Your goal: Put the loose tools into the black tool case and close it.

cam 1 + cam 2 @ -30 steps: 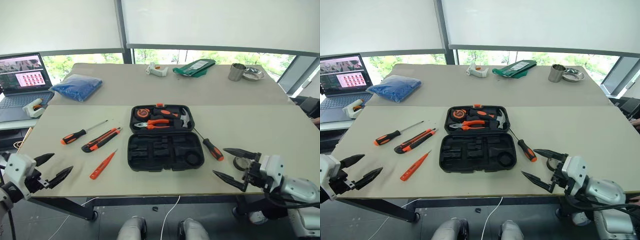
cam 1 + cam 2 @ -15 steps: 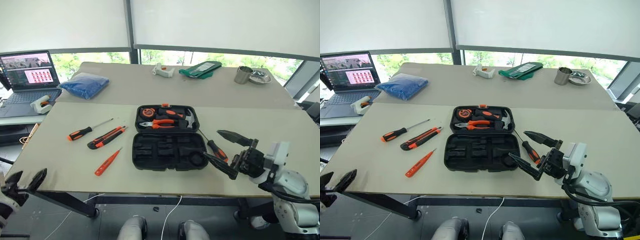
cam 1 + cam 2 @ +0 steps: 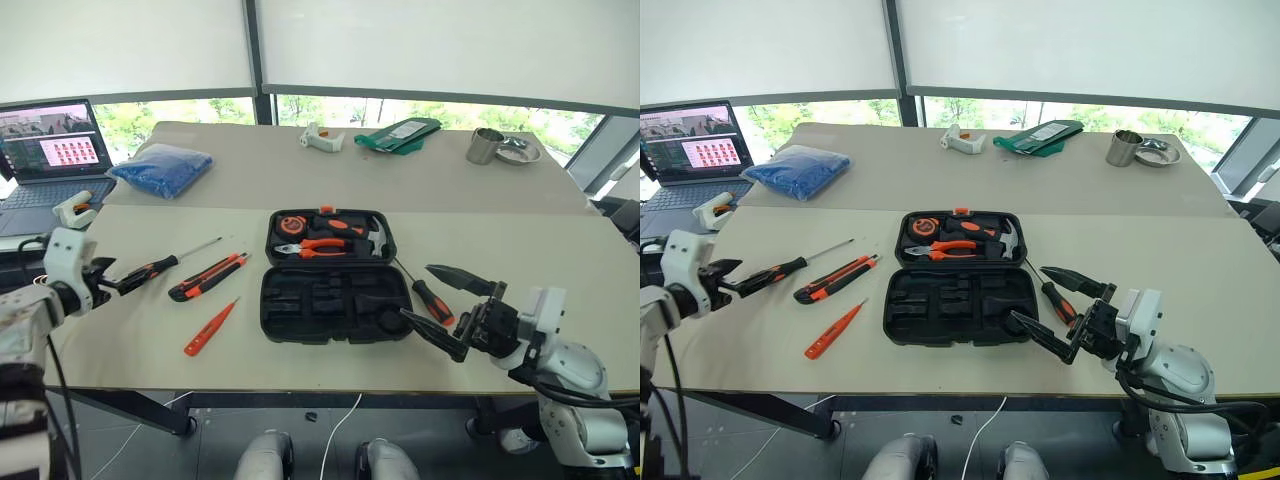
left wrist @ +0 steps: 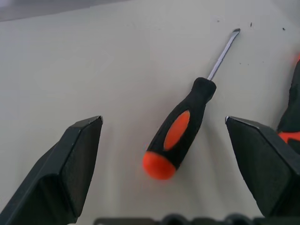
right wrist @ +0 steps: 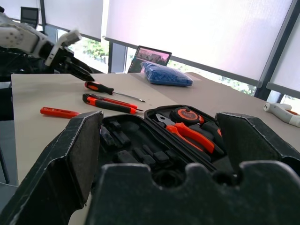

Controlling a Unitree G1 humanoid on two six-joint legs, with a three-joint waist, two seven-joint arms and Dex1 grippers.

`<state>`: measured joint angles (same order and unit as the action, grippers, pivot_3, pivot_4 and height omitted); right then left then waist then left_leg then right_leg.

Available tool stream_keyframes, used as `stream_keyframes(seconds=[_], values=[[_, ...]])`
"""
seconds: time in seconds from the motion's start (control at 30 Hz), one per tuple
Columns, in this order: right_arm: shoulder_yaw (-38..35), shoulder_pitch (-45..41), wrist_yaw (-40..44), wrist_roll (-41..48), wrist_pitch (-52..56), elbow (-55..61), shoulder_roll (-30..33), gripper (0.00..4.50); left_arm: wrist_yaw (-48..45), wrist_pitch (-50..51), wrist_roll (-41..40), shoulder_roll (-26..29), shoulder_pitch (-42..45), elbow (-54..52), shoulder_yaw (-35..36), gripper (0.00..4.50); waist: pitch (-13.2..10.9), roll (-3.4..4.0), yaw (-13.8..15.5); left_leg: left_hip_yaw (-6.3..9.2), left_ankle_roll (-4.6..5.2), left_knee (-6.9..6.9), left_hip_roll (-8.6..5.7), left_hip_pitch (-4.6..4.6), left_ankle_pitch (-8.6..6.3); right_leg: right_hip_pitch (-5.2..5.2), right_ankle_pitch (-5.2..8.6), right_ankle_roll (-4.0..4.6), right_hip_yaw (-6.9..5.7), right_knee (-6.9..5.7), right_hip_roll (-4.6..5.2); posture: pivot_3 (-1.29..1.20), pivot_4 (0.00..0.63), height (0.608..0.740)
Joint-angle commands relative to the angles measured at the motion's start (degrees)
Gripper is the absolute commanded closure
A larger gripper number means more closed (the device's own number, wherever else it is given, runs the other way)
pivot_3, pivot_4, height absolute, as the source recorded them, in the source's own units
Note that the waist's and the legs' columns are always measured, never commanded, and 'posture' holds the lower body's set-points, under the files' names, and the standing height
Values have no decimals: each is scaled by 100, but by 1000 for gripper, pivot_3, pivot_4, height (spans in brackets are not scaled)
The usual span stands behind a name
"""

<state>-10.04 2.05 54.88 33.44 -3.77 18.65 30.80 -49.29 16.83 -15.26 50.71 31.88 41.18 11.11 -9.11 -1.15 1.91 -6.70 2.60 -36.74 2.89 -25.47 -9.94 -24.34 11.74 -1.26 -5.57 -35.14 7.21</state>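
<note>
A: What could go wrong for us here?

B: Nearest to us, our right gripper (image 3: 1054,311) hangs over the front right corner of the black tool case (image 3: 335,302). Its jaws are wide open and hold nothing. If it drops too low, we think it could bump the case and push it across the table (image 3: 520,250).

A: And our left side?

B: Our left gripper (image 4: 168,154) also has its jaws wide open and empty. The screwdriver (image 4: 180,131) lies between them with its orange end toward us. Nothing touches it yet. If we close too early, we may only pinch the round end, and it could slip or roll away.

A: What else is loose?

B: Beside that screwdriver lies the knife (image 3: 205,277), and closer to us the thin orange tester (image 3: 209,327). A second screwdriver (image 3: 427,294) lies just to the right of the case, close to our right gripper, so we could knock it.

A: Where is the case?

B: It is in the middle of the table, lying open. The near half has empty slots. The far half holds the pliers (image 3: 316,245) and the hammer (image 3: 370,236). We can make out the tape roll there too.
</note>
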Motion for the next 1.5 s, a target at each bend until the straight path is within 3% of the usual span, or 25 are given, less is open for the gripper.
stream_keyframes(seconds=[0.03,0.13,0.4,0.43,0.63,0.77,0.97,1.23,1.5], values=[[-166,105,-26,-43,-197,185,-4,36,-63,-536,571,-68,700,1058,-384,0,0,-1,-4,-2,0,-4,-1,-2,0,1,3,-4,-1,-3,-4,0,150,740],[-208,245,-58,-58,-220,269,-11,0,-45,-803,757,-179,1069,1683,-477,687,-2,-4,-33,-3,1,-11,1,-3,0,3,4,-7,2,-4,-7,0,150,740],[-388,483,-130,-96,-286,328,38,0,-446,-1015,755,-302,1369,2289,-344,3458,-2,-5,-51,11,-2,-26,5,-1,-1,4,3,-6,2,-17,-1,0,150,740],[-397,488,-131,-105,-293,331,41,0,-392,-1016,644,-283,1437,2352,-188,3609,-2,-5,-52,11,-1,-27,6,-1,-1,4,3,-6,2,-18,0,0,150,740],[-624,433,-274,4,-175,319,118,0,-1445,-1780,69,-310,1623,1831,327,3603,-15,-26,-51,13,-1,-34,7,-4,0,2,3,-6,1,-28,0,0,150,740],[-806,163,-172,92,-35,49,398,0,-2744,-1597,-25,-766,1516,37,-472,3603,-16,-26,18,13,-1,-50,4,-9,-2,6,3,-3,0,-29,9,0,150,740],[-611,-549,327,14,408,-607,1030,0,-2832,-1988,930,-1539,1513,-1313,-1916,3603,-19,-21,-24,4,48,-103,-5,-14,1,10,-1,-10,17,-65,11,0,150,740],[-489,-897,805,-134,383,-1070,1253,0,-2002,-2817,2008,-2047,1865,-602,-2683,3603,-21,-23,-76,10,66,-106,2,-14,12,5,3,-9,19,-75,-2,0,150,740],[-511,-666,771,-109,399,-862,1133,0,-1766,-2888,2301,-2259,2104,-228,-2839,3603,-21,-23,-44,13,69,-113,1,-26,11,3,4,-16,16,-73,5,0,150,740]])
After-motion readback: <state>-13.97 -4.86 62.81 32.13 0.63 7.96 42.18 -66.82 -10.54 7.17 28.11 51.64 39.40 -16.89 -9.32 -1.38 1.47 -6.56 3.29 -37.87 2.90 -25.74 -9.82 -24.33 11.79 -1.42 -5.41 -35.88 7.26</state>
